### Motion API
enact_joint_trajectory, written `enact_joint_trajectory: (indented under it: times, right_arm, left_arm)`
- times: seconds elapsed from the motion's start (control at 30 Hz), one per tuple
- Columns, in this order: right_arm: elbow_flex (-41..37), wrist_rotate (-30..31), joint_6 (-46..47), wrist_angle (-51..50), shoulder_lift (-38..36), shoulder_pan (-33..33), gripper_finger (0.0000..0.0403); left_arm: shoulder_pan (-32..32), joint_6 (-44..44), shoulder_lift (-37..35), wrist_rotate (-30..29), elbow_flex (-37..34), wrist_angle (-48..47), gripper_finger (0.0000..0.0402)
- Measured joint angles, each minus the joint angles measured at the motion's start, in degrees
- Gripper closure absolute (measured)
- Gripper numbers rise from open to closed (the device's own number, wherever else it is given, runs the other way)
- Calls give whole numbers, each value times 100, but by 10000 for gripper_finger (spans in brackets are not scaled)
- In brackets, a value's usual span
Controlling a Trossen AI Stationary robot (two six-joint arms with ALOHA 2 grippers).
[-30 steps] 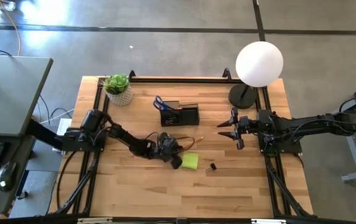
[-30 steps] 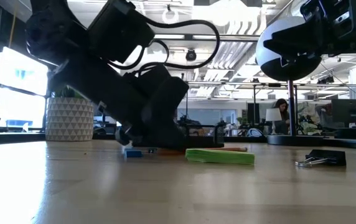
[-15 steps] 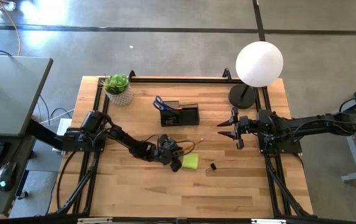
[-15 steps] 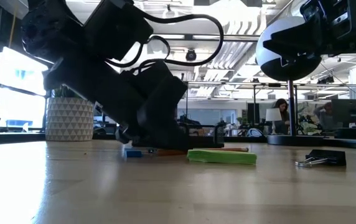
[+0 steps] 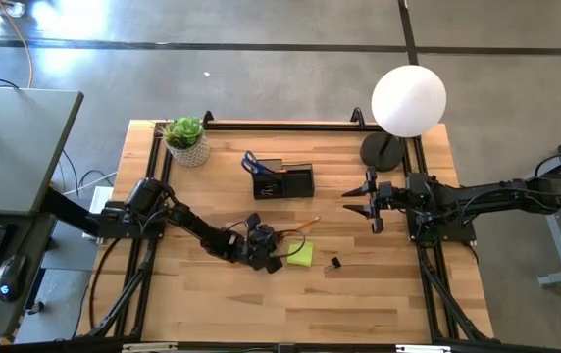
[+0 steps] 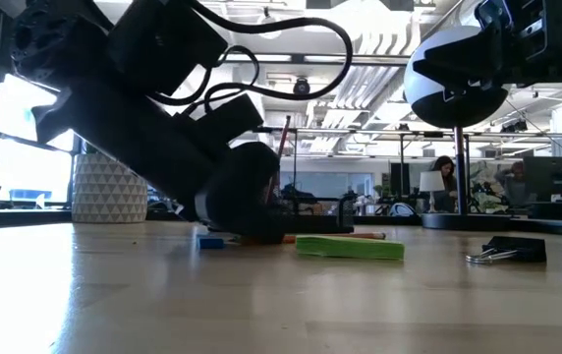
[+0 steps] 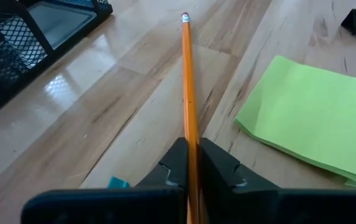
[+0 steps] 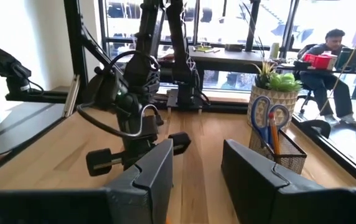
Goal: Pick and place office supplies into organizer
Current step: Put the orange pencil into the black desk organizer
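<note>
My left gripper (image 5: 279, 247) is low over the table's middle, shut on an orange pencil (image 7: 187, 81) that points away toward the organizer side. A yellow-green sticky pad (image 5: 300, 254) lies flat just right of it, and a black binder clip (image 5: 334, 263) lies beyond that. A small blue piece (image 7: 117, 183) sits beside the fingers. The black mesh organizer (image 5: 283, 180) stands farther back with blue-handled scissors (image 8: 266, 115) and a pencil upright in it. My right gripper (image 5: 369, 201) hangs open above the table's right part. My left gripper pinches the orange pencil between its two fingers (image 7: 218, 165) at the stretch near its plain end (image 7: 190, 134). The fingers come in low, slanting down, and lie along the pencil. Its eraser end (image 7: 185, 17) points ahead, low over the wood; whether it rests there I cannot tell.
A potted plant (image 5: 186, 140) stands at the far left corner. A globe lamp (image 5: 408, 100) with a round black base (image 5: 382, 152) stands at the far right, close behind my right gripper. Bare wood stretches along the near edge.
My left arm has swung a little toward the near edge and tipped flatter over the table. The sticky pad and the binder clip have stayed where they were.
</note>
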Motion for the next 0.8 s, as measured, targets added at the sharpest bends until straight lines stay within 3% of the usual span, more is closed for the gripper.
enact_joint_trajectory:
  times: [0.2,0.43,0.67,0.8]
  right_arm:
    - [0,-2,0,9,1,0,265]
    - [0,-4,0,13,2,-2,265]
    - [0,-11,44,51,2,0,265]
    - [0,-13,44,53,2,0,265]
  left_arm:
    - [4,-107,55,1,-1,48,373]
    - [15,-436,59,254,1,138,390]
    - [0,-844,308,-37,20,343,368]
    - [-6,-819,313,-135,20,407,387]
